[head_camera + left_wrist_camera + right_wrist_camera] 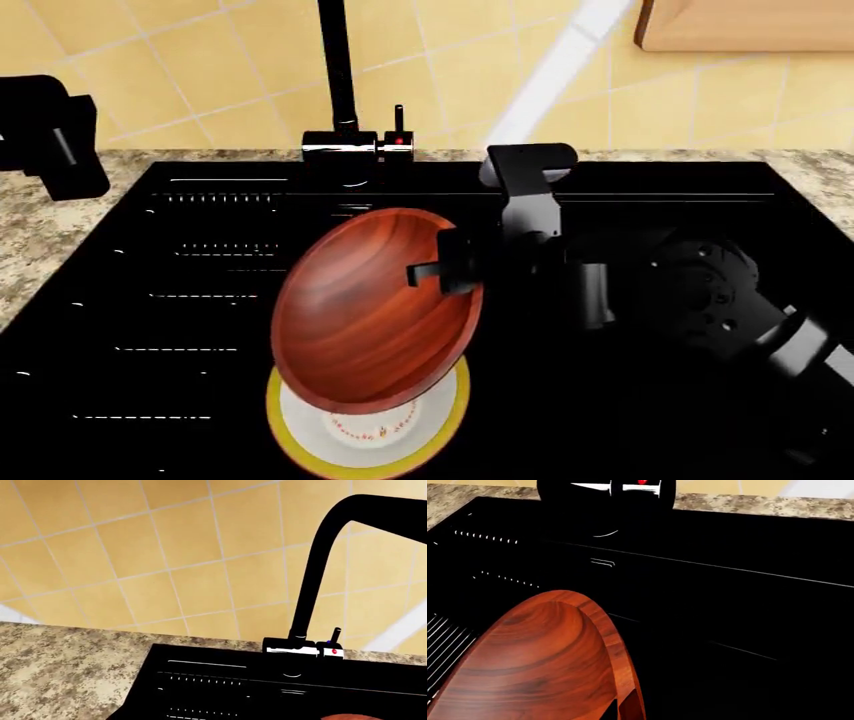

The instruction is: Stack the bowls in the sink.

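Observation:
The reddish-brown wood-grain bowl (360, 320) hangs steeply tilted over the black sink (641, 200), with its opening facing up and to the left. My right gripper (447, 272) is shut on its right rim, one finger inside and one outside. Under the bowl's low edge lies the shallow white bowl (387, 430) with a yellow rim, on the sink floor, partly covered. In the right wrist view the wood bowl (540, 665) fills the lower left and the rim sits between the jaws. My left gripper (54, 130) hovers far left over the countertop; its jaws do not show clearly.
A tall black faucet (336, 80) with a red-marked lever stands at the sink's back edge. The ribbed drainboard (187, 270) takes up the sink's left part. Speckled beige countertop (40, 240) surrounds it, with a tiled wall behind. A wooden cabinet edge (747, 25) hangs at top right.

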You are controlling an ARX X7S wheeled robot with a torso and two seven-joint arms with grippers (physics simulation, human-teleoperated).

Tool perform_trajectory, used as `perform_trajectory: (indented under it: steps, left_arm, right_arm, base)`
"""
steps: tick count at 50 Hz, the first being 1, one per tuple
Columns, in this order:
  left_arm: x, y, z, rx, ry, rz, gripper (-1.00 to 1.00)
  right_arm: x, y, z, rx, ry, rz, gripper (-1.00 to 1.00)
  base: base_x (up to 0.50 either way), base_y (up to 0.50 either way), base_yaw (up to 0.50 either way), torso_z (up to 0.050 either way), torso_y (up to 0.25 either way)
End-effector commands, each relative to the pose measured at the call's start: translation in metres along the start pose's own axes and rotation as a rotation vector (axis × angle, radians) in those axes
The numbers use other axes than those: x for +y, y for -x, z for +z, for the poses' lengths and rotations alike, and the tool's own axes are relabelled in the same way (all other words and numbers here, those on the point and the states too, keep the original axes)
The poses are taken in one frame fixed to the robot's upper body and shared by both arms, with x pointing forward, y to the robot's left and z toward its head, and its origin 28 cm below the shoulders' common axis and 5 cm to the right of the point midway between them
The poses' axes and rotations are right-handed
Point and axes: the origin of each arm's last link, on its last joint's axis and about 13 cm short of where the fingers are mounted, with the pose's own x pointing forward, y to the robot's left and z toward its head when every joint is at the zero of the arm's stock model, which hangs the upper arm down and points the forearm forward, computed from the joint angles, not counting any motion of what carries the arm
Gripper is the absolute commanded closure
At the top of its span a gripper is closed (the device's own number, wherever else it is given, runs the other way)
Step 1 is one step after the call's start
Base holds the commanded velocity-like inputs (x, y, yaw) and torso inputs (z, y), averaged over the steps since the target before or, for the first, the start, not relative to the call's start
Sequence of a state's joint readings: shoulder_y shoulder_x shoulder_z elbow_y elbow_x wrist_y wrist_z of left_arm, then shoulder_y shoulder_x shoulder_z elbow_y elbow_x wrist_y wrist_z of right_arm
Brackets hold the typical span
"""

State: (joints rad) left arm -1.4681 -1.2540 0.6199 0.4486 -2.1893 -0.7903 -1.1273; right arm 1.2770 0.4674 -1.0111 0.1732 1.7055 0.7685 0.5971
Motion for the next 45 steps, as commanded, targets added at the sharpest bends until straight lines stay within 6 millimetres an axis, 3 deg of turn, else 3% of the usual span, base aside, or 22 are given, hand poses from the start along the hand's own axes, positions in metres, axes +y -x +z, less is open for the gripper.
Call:
perform_trajectory:
  steps: [1, 45]
  left_arm:
    - [0.000, 0.000, 0.000, 0.001, -0.001, 0.001, -1.00]
    - [0.000, -0.001, -0.002, 0.003, -0.003, 0.004, -1.00]
  right_arm:
    - [-0.002, -0.005, -0.004, -0.001, -0.011, 0.010, 1.00]
    - [-0.006, -0.031, -0.036, 0.083, -0.043, 0.038, 1.00]
  base:
    - [0.00, 0.00, 0.00, 0.000, 0.000]
    - [0.00, 0.00, 0.00, 0.000, 0.000]
